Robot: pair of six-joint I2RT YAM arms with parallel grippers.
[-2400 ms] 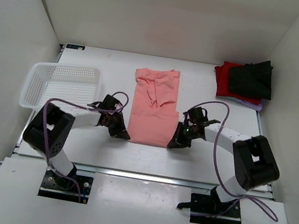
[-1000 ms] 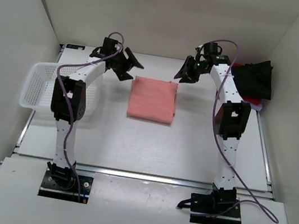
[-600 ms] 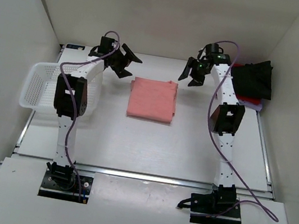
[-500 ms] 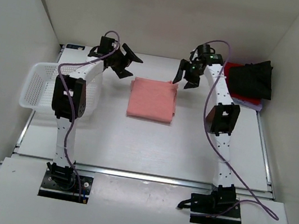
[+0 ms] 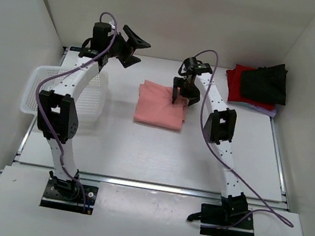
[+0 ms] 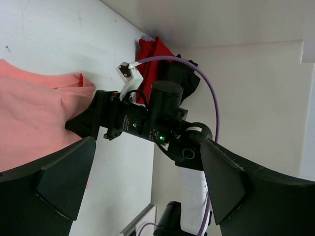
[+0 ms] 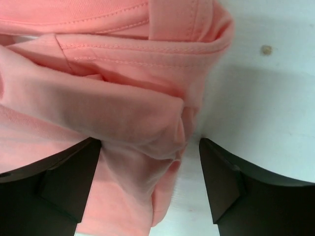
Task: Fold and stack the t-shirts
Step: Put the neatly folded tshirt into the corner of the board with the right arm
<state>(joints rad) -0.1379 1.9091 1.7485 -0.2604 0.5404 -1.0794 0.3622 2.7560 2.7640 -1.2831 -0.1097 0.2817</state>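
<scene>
Pink shirt (image 5: 159, 107): lies folded into a rough square in the middle of the counter (image 5: 140, 151). Its far right corner is bunched, with hems layered over a thick fold.
Why there: the fold looks done. The shirt sits well apart from the stack, so it probably waits to be carried over. The lumpy corner is likely what needs tidying or gripping first.
Stack: the black shirt (image 5: 264, 82) lies on the red shirt (image 5: 235, 82) at the far right corner. A lavender edge (image 5: 268, 111) shows beneath them, so this looks like the place kept for finished shirts.
Right gripper (image 5: 179, 94): spread, one finger on each side of the bunched corner, low over the cloth and pinching nothing.
Right arm: stretched far from its base and leaning left, with the wrist bent down onto the shirt's far right corner.
Left gripper (image 5: 132, 42): spread wide and empty, held high beyond the shirt's far left corner and apart from the cloth. It points right, toward the right gripper.
Left arm: raised tall and reaching far, passing above the basket (image 5: 69, 72). It appears held out of the right arm's way.
Basket: white lattice, at the left of the counter.
</scene>
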